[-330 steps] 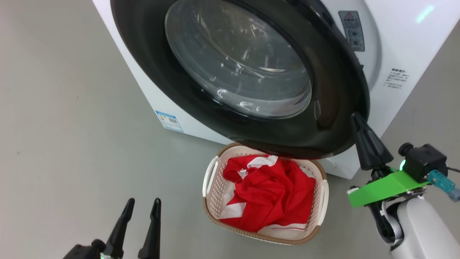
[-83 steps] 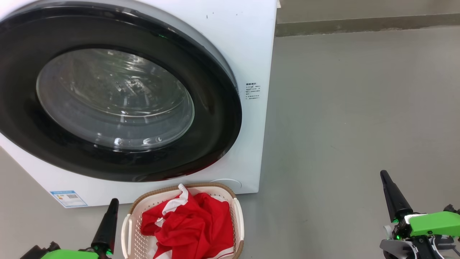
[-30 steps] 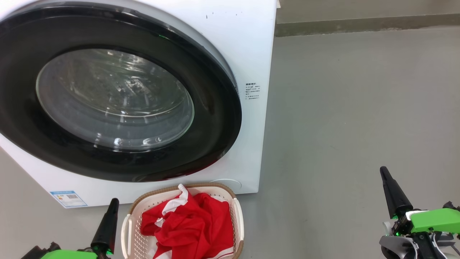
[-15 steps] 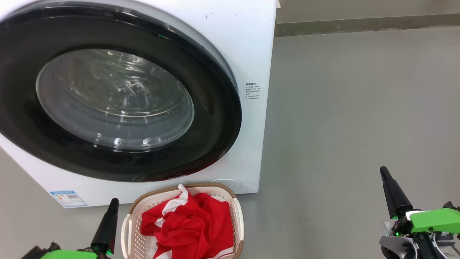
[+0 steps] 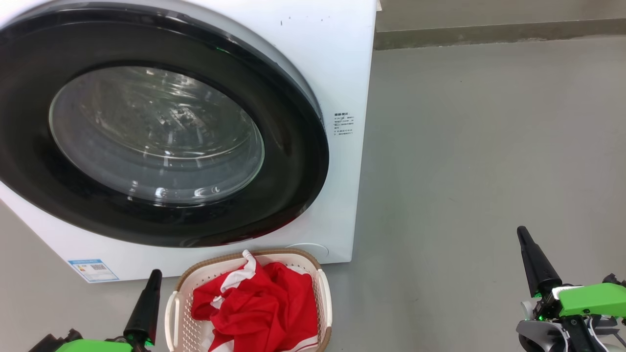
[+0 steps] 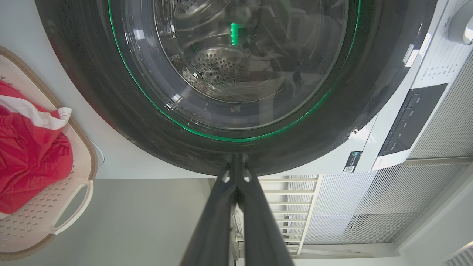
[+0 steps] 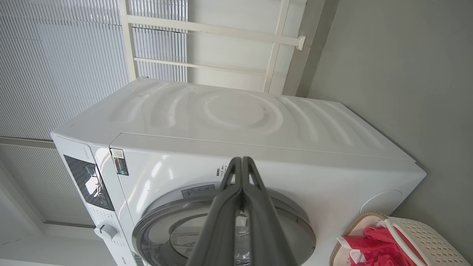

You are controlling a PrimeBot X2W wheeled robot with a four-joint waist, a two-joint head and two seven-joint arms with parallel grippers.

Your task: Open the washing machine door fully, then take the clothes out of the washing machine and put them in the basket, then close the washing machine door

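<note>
Left gripper (image 5: 154, 277) is down at the lower left, fingers pressed together into one dark spike pointing up, and the left green bracket (image 5: 93, 346) is peeking in at its wrist. Over on the far right, the right gripper (image 5: 522, 233) is low too, fingers clamped tight and leaning slightly left above the right green bracket (image 5: 592, 299). Both grippers are empty.

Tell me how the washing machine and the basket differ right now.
The washing machine is big, boxy and white; the basket is small, cream, perforated, brown-rimmed. The machine is closed by its door; the basket is open-topped. The basket holds the red clothes; no red shows inside the machine. Both stand on the grey floor.
</note>
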